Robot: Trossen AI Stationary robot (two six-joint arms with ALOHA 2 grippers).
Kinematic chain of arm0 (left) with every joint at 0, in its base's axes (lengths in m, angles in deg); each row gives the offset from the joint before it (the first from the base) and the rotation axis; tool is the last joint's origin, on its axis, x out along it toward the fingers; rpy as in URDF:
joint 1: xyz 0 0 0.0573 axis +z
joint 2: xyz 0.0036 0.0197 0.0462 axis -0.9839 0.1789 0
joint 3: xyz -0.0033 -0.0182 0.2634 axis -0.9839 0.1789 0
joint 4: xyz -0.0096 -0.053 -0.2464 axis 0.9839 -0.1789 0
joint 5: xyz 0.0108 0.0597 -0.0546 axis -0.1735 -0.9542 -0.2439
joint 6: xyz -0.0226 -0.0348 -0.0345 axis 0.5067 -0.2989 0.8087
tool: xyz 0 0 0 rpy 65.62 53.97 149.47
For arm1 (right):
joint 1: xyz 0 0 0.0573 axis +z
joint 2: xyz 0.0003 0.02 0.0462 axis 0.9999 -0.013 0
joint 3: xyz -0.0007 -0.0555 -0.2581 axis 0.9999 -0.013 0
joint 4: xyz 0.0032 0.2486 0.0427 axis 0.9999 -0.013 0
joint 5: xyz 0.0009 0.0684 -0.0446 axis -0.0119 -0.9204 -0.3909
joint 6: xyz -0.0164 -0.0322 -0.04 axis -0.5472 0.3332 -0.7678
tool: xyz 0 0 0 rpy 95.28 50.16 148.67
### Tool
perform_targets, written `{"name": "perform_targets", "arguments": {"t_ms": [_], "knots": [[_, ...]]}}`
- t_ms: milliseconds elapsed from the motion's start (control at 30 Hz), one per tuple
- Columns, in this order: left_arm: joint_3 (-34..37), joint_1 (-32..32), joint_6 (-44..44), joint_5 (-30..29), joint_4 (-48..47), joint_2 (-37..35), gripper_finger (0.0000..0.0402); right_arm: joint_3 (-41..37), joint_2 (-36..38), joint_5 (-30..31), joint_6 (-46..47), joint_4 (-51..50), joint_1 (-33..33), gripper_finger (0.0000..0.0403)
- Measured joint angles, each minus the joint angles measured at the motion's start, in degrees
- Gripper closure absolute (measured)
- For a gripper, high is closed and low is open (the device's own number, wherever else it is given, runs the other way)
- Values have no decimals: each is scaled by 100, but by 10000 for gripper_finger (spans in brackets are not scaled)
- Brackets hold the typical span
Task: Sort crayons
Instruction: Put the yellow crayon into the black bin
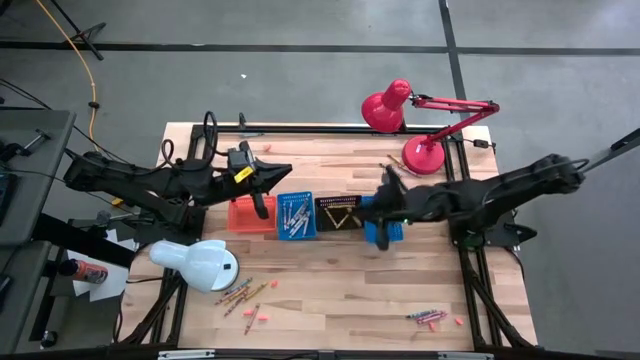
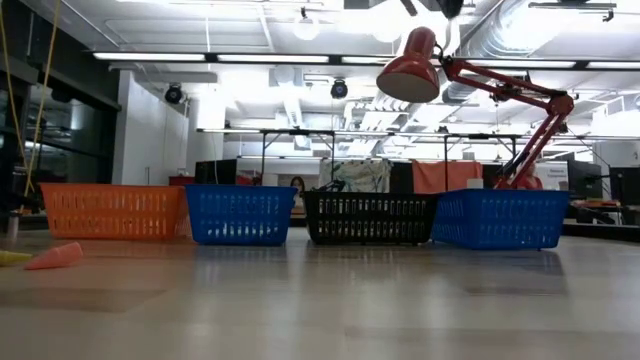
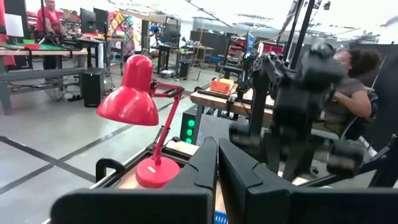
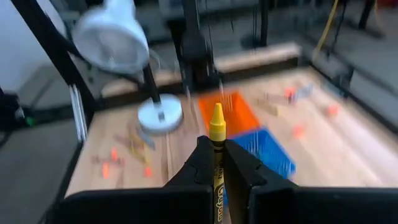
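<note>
Four mesh baskets stand in a row mid-table: orange, blue, black and a second blue one. Crayons lie in the first blue basket and yellow ones in the black basket. Loose crayons lie near the front left and others at the front right. My right gripper hangs above the second blue basket, shut on a yellow crayon. My left gripper is shut and holds nothing, level above the orange basket's far side. My right gripper pinches the yellow crayon's wrapped shaft between its two fingers. The crayon lies along the fingers, its pointed tip sticking out past their ends toward the table's left. It is lifted clear of the table and baskets.
A red desk lamp stands at the far right of the table, and a white lamp at the front left. Small pink and orange bits lie near the front edge. A person sits beyond the table.
</note>
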Motion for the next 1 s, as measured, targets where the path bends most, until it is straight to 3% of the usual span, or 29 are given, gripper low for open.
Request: {"name": "perform_targets", "arguments": {"t_ms": [133, 267, 1000], "knots": [[108, 0, 31, 7, 3, 3, 398, 0, 81, -31, -543, 903, -152, 403], [125, 0, 262, 13, -56, 4, 398, 0, 33, -434, -720, 1644, -376, 403], [125, 0, 295, 11, -38, 4, 398, -2, 28, -577, -822, 1782, -517, 403]]}}
